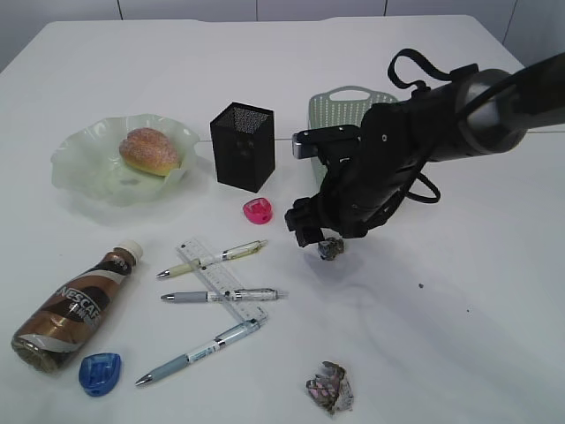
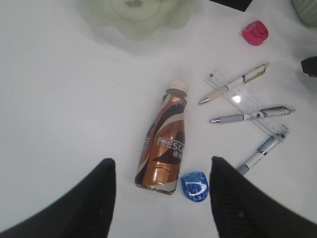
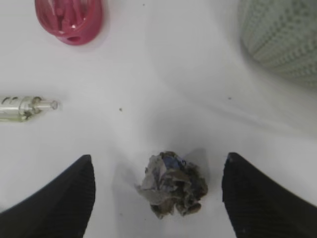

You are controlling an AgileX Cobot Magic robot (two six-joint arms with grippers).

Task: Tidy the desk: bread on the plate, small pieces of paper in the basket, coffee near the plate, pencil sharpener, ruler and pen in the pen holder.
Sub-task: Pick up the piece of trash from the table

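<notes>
1. Exterior view: The bread [image 1: 150,150] sits on the green plate [image 1: 84,163], far out at about 10 o'clock on the white desk [image 1: 459,291].
2. The black pen holder [image 1: 242,146] stands at about 12 o'clock. The green basket [image 1: 346,110] is at its 3 o'clock side, partly behind the arm.
3. The coffee [image 1: 78,306] lies on its side at 8 o'clock, with a blue pencil sharpener [image 1: 99,372] just beside its bottom end.
4. Three pens lie across the clear ruler [image 1: 221,281] near the middle. A pink pencil sharpener [image 1: 258,210] lies below the pen holder.
5. The right gripper [image 1: 320,240] hangs low over a small paper ball [image 1: 331,250]. Another paper ball [image 1: 330,387] lies at 6 o'clock.
6. Left wrist view: The left gripper [image 2: 162,186] is open and holds nothing. The coffee [image 2: 164,148] lies between its two fingers, cap pointing to 12 o'clock, and the blue pencil sharpener [image 2: 195,186] is at its 4 o'clock.
7. The ruler [image 2: 247,105] and pens lie at 2 o'clock.
8. Right wrist view: The right gripper [image 3: 158,196] is wide open. The paper ball [image 3: 172,191] sits on the desk between the fingers, touching neither one.
9. The pink pencil sharpener [image 3: 69,20] is at 11 o'clock and the basket [image 3: 282,37] is at 2 o'clock.
</notes>
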